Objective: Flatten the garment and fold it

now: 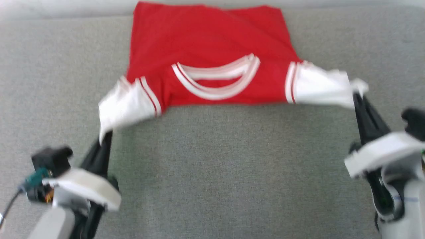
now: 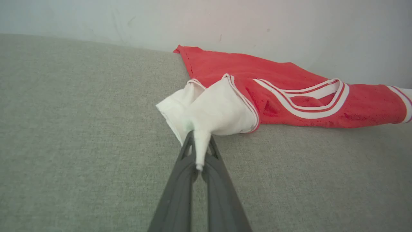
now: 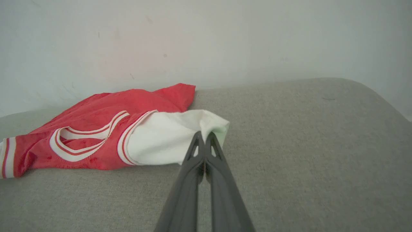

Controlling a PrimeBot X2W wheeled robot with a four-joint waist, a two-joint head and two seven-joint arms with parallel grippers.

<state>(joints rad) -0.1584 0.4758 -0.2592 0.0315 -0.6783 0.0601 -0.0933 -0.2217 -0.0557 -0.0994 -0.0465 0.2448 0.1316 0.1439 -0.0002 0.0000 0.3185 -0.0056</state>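
The garment (image 1: 206,36) is a red jersey with white short sleeves, lying plain side up on the grey surface, its white-striped neck trim (image 1: 215,78) toward me. My left gripper (image 1: 107,135) is shut on the white sleeve (image 1: 124,104) on the left, whose tip is pinched between the dark fingers (image 2: 199,146). My right gripper (image 1: 357,96) is shut on the other white sleeve (image 1: 318,86), drawn out to the right. In the right wrist view that gripper (image 3: 203,137) pinches the sleeve's edge (image 3: 167,138). Both sleeves are lifted well off the fabric surface.
A grey woven surface (image 1: 219,166) spreads under everything, with open room in front of the jersey. A pale wall (image 2: 225,22) rises right behind the garment's far hem. The surface rounds off at the right (image 3: 370,93).
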